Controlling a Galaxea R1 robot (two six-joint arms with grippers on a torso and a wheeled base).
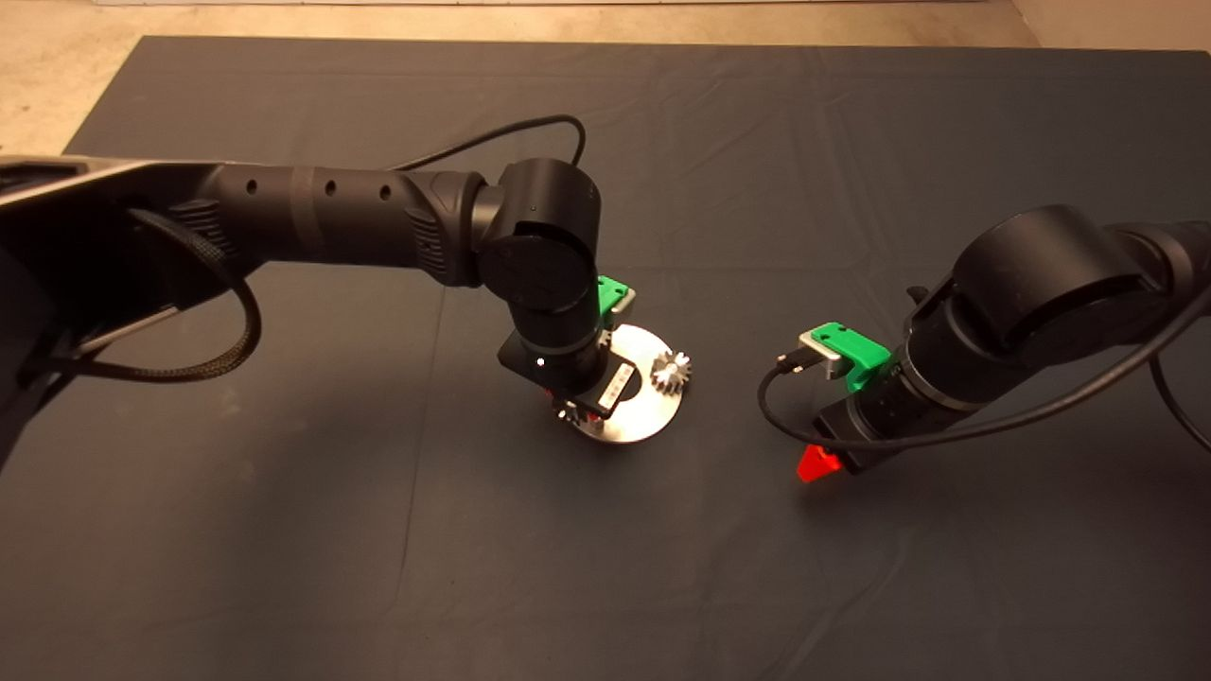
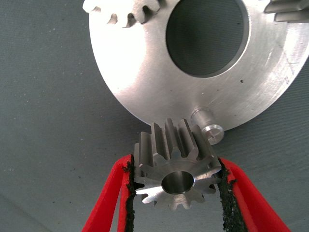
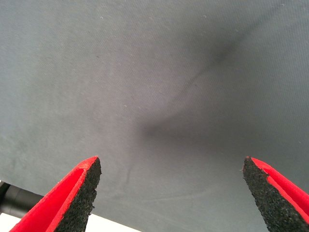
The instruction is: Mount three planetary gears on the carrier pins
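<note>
Holding the third gear (image 2: 175, 171) in the L gripper (image 2: 176, 193), fingers (image 2: 126, 193) clenched on its toothed sides, bore facing the wrist cam. Gear hangs just beside the last bare pin (image 2: 207, 128) at the disc (image 2: 145, 82) rim, not on it yet. Two other gears already sit on the disc: one (image 1: 671, 371) clear in head view, w/ another (image 2: 126, 10) at the far rim in wrist view.

Step in hand, as I read it: final install, 2 of 3 done. Next move prob needs bore lined up over the pin, gear squared to the disc, teeth kept clear of neighbours, then lower and let go.

R gripper (image 3: 171, 193) idle off to the right over bare mat (image 3: 145, 72) on the desk, fingers released wide, nothing btwn them.
</note>
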